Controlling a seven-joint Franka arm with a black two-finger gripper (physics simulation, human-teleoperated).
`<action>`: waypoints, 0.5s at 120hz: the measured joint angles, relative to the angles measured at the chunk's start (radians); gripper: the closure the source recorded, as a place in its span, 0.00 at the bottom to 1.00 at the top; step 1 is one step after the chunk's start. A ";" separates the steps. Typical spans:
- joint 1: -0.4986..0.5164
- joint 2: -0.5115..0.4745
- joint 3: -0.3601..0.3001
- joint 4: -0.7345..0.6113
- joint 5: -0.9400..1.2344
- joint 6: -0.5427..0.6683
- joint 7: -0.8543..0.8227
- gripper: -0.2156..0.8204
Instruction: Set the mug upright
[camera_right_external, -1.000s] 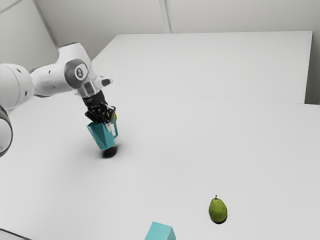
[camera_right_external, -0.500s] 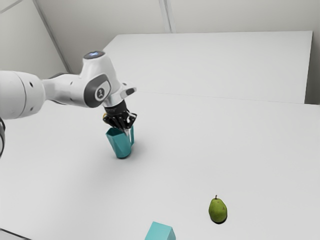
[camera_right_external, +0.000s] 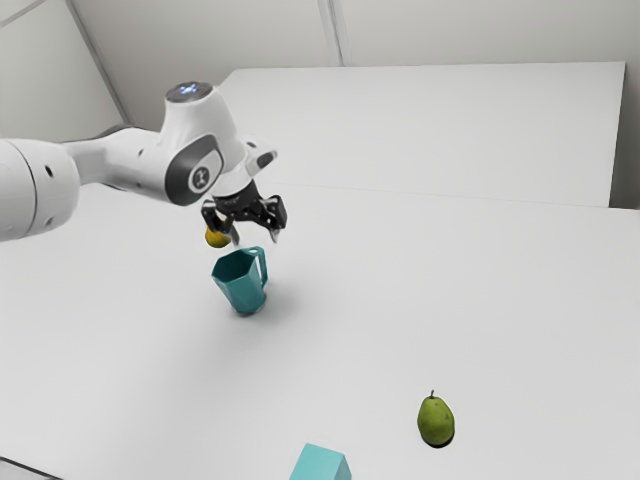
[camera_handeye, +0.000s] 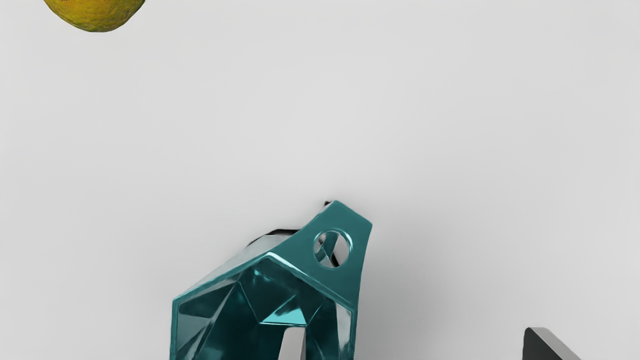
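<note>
In the exterior view, the teal mug (camera_right_external: 242, 290) stood base-down on the tabletop (camera_right_external: 400, 290), the jaws parted and empty above it. A yellow fruit (camera_right_external: 217, 239) lay near the mug; a green pear (camera_right_external: 435, 421) and cyan block (camera_right_external: 319, 466) lay well apart from it. In the wrist view, one fingertip (camera_handeye: 294, 345) overlapped the mug's mouth, the other outside it.

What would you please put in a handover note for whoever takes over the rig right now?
End effector: open, just above the mug, holding nothing; one finger is over its mouth.
Mug: on the table, mouth up; yellow fruit nearby.
Done: mug looks upright and released.
Left: probably just raising the arm clear, carefully, so that finger doesn't catch the rim.
</note>
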 joint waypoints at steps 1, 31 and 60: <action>-0.001 -0.003 0.000 0.001 0.000 -0.003 -0.002 0.33; -0.038 -0.039 0.003 0.095 0.001 -0.137 0.010 0.25; -0.046 -0.063 0.005 0.221 0.005 -0.292 0.073 0.22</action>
